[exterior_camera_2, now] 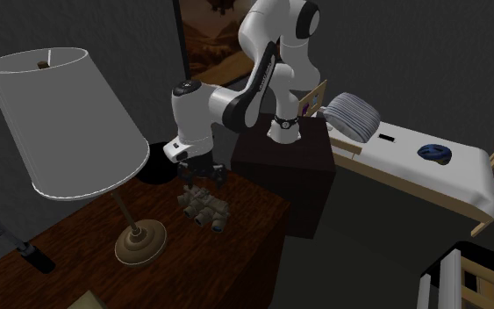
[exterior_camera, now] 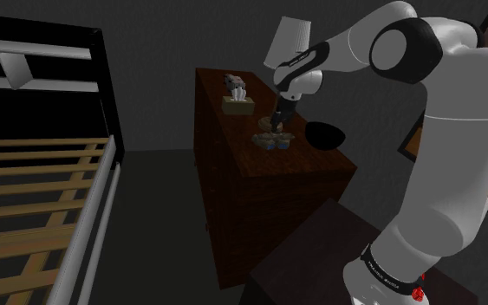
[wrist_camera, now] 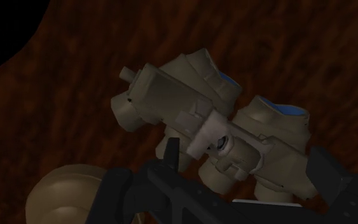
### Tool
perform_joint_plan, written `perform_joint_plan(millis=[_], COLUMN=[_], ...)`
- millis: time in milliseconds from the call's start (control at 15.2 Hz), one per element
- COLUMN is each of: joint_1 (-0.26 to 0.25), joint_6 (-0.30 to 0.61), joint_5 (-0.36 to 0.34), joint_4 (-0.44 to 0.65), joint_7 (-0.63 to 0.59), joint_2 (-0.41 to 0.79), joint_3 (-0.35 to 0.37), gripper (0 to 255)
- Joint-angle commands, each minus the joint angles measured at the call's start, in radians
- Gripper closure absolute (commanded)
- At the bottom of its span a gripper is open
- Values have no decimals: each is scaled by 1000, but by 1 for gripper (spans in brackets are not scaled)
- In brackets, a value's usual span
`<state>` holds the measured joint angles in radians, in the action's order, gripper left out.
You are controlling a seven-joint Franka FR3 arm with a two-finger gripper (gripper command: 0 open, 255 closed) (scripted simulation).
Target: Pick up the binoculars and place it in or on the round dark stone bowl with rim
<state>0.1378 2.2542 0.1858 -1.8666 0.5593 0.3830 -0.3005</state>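
A dark reddish-brown wooden desk is seen, and a lamp with a pale shade and a round tan base is stood on it. Tan binoculars with blue lenses are laid just beside the lamp's base. A round black bowl is set near the lamp. A tissue box is placed on the lamp's opposite side from the bowl. A small dark object is laid near the lamp.
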Motion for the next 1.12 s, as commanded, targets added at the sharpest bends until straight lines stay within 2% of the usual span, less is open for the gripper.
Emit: perform_joint_plan(millis=[0, 396, 462, 1056], joint_1=[0, 0, 0, 0], joint_6=[4, 4, 4, 4], joint_5=[2, 2, 2, 2], joint_4=[0, 0, 0, 0], joint_7=[1, 1, 1, 1], joint_2=[4, 4, 4, 4], joint_3=[1, 1, 1, 1], gripper=[0, 0, 255, 255])
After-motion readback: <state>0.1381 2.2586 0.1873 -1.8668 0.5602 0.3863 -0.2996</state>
